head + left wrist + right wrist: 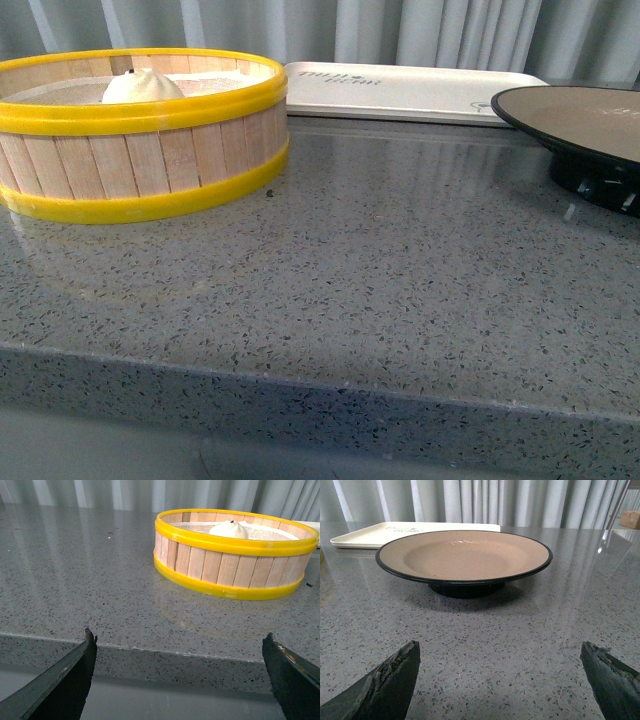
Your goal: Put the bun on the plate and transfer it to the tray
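The bun sat in the basket, the plate empty, the tray behind. The left gripper faced the basket and the right gripper the plate, both jaws wide, each apparently staged for its item.

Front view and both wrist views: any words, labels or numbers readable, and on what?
Tray: dark print near its left end in the front view, too blurred to read in any view.
Steamer basket, plate: no text seen.

lower half of bun hidden behind steamer basket rim, plate cut off at 3 o'clock, tray lettering unreadably small
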